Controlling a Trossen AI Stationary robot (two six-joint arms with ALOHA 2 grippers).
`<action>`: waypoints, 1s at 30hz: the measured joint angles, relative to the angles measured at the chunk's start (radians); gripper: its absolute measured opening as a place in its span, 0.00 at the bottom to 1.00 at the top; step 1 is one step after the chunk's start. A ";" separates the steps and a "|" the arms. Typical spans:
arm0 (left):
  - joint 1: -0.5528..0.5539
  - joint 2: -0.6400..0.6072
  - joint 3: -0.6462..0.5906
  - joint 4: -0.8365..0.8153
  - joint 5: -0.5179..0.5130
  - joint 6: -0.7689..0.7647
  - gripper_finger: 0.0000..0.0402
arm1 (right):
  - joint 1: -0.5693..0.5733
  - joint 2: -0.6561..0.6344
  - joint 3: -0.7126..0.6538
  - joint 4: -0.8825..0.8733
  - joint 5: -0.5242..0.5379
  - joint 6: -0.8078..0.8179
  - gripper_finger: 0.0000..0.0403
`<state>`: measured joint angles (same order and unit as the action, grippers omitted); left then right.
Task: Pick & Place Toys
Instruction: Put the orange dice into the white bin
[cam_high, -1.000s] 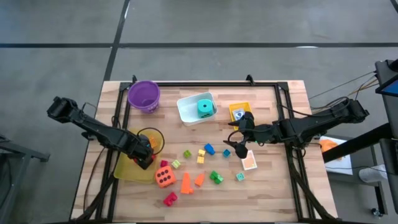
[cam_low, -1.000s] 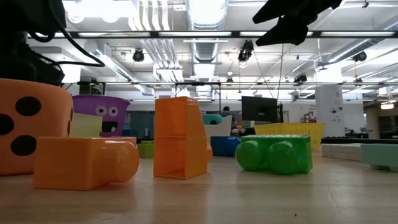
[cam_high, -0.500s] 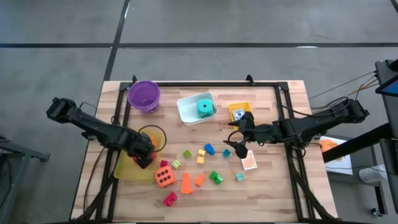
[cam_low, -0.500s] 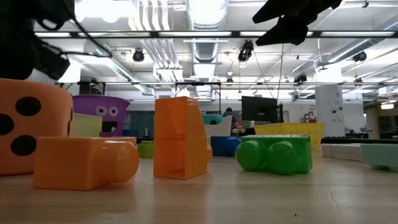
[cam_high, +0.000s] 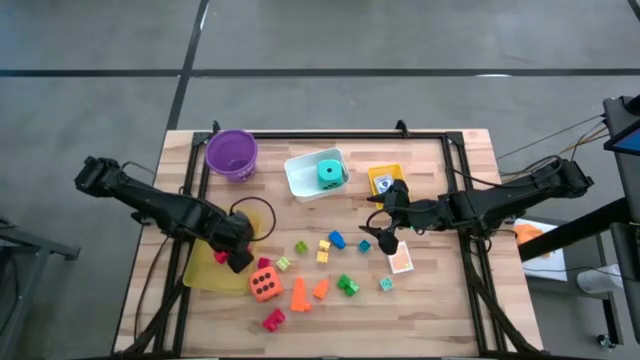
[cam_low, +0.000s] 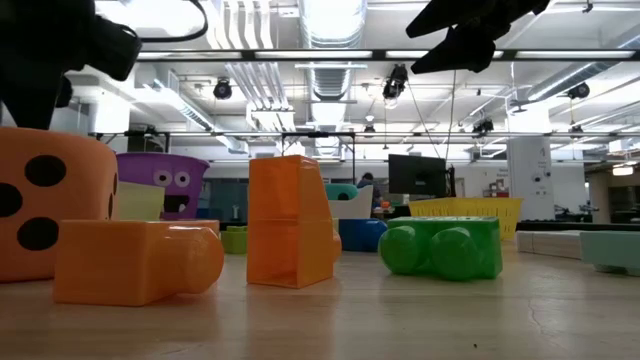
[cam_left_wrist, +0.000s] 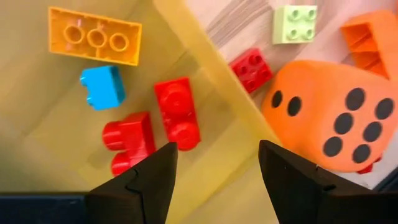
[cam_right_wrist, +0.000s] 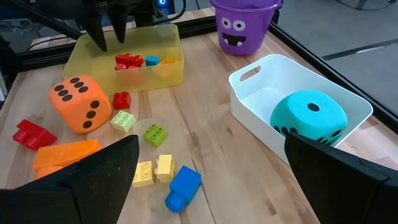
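L pincer released, empty, above yellow tray w/ red blocks; R pincer released, right of tray.

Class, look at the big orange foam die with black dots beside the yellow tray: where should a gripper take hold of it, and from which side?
Probably from straight above, closing on two opposite flat faces of the orange foam die. It sits squarely on the wooden table, its top clear.
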<state>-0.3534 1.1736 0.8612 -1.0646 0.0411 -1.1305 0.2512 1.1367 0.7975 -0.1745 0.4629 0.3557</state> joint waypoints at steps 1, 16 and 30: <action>0.000 0.000 -0.002 0.017 0.000 0.000 0.56 | 0.000 0.000 0.000 0.000 0.000 0.000 0.99; 0.014 0.007 -0.008 0.238 -0.055 0.005 0.57 | 0.000 0.000 0.000 0.000 0.000 0.000 0.99; 0.090 0.006 -0.009 0.221 -0.095 -0.026 0.57 | 0.000 0.000 0.000 0.000 0.000 0.000 0.99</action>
<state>-0.2637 1.1797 0.8524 -0.8433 -0.0542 -1.1561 0.2516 1.1366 0.7975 -0.1746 0.4625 0.3557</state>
